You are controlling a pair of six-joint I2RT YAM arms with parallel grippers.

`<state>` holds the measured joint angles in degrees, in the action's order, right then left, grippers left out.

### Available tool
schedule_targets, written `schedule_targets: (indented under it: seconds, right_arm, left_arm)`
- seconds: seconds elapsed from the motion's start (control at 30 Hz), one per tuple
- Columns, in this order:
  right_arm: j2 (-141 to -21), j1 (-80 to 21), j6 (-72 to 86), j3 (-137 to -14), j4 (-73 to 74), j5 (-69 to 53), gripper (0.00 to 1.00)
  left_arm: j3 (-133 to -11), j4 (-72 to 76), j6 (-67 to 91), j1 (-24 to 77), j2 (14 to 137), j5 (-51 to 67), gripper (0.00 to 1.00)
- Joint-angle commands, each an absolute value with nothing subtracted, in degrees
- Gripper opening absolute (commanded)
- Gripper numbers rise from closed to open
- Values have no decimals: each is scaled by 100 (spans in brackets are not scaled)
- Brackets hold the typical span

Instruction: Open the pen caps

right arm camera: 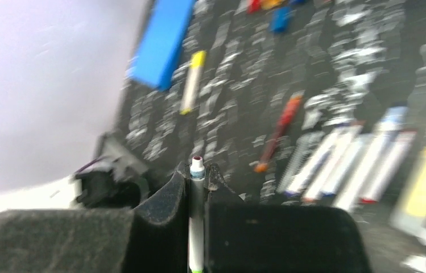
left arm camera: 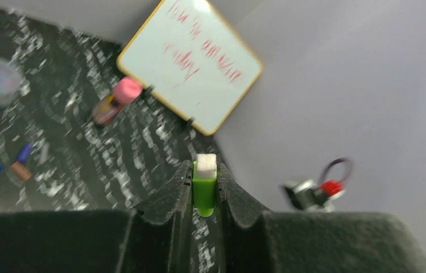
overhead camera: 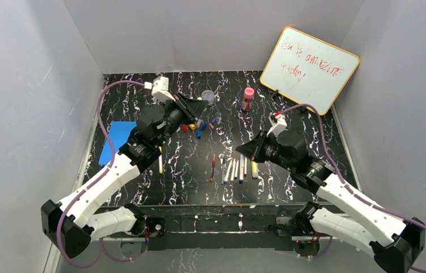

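My left gripper point(left arm camera: 205, 169) is shut on a green pen cap point(left arm camera: 204, 192) with a white block at its top end, held above the table's far middle point(overhead camera: 199, 106). My right gripper point(right arm camera: 199, 172) is shut on a white pen point(right arm camera: 197, 227) with a green rear end; its bare tip points towards the left arm. In the top view this gripper point(overhead camera: 245, 151) hangs above the row of pens point(overhead camera: 236, 168). Several loose pen caps point(overhead camera: 199, 129) in blue, red and orange lie under the left gripper.
A thin dark red pen point(overhead camera: 213, 166) and a yellow-tipped pen point(overhead camera: 160, 162) lie apart from the row. A blue sheet point(overhead camera: 116, 141) sits at the left edge. At the back stand a pink-capped bottle point(overhead camera: 248, 98), a clear jar point(overhead camera: 207, 96) and a whiteboard point(overhead camera: 310, 68).
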<state>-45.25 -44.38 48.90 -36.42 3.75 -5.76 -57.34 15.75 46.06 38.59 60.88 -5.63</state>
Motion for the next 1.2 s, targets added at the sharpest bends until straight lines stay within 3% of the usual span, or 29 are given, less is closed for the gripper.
schedule_targets:
  seconds: [0.0, 0.43, 0.67, 1.17]
  right_arm:
    - [-5122, -4426, 3532, -4451, 2784, 2095, 1]
    - [-6808, -4157, 3156, -4142, 1770, 1494, 1]
    - [-7323, -4154, 3460, -4135, 1362, 1345, 1]
    - [-8107, -4087, 3660, -4333, 1178, 1749, 17]
  left_arm:
    - [-5601, 223, 3938, 3872, 5994, -863, 0]
    - [-3647, -1167, 3648, 3875, 4748, -1130, 0]
    - [-3512, -1173, 3669, 3874, 4716, -1033, 0]
    - [-3408, -1236, 3607, 3867, 4662, -1090, 0]
